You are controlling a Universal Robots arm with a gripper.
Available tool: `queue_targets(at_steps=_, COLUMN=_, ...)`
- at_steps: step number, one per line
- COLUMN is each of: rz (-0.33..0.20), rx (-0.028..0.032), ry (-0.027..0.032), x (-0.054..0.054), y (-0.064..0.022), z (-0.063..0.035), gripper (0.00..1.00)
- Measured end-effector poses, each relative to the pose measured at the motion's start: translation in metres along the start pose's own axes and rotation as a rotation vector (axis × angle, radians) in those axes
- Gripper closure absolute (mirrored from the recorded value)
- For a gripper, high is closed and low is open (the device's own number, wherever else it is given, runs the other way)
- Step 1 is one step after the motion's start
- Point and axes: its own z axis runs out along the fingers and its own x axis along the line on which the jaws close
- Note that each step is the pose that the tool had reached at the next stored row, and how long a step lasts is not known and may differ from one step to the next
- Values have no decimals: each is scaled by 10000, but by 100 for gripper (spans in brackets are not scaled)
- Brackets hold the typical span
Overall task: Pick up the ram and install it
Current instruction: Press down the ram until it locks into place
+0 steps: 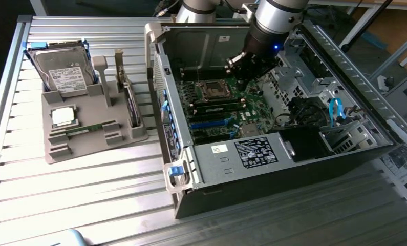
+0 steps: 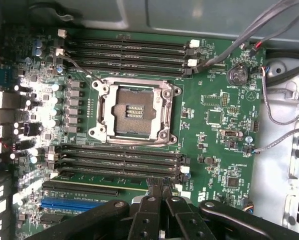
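The ram point(image 1: 91, 128), a narrow green stick, lies in a slot of the grey holder point(image 1: 87, 148) at the exterior view's left, beside the open computer case point(image 1: 258, 154). My gripper point(image 1: 242, 77) hangs inside the case above the motherboard point(image 1: 220, 110), far from the holder. In the wrist view the gripper point(image 2: 159, 186) is shut, fingertips pressed together with nothing between them. It sits just over the end of the bank of black memory slots point(image 2: 119, 162) beside the bare CPU socket point(image 2: 134, 111). A second bank of memory slots point(image 2: 124, 55) lies past the socket.
The holder also carries a hard drive point(image 1: 63, 72), a square silver CPU chip point(image 1: 63, 116) and an upright expansion card point(image 1: 131, 105). Loose cables point(image 2: 279, 115) and the case's metal walls surround the motherboard. A blue cable point(image 1: 336, 110) sits near the drive bay.
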Motion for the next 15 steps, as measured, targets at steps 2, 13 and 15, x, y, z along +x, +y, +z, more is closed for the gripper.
queue_targets(at_steps=2, rz=151, rx=-3, ry=-2, x=0, y=0, z=0, gripper=89)
queue_targets(at_steps=13, rz=741, rx=-16, ry=-6, x=0, y=0, z=0, gripper=89)
queue_targets(at_steps=15, rz=839, rx=-18, ry=-7, x=0, y=0, z=0, gripper=89)
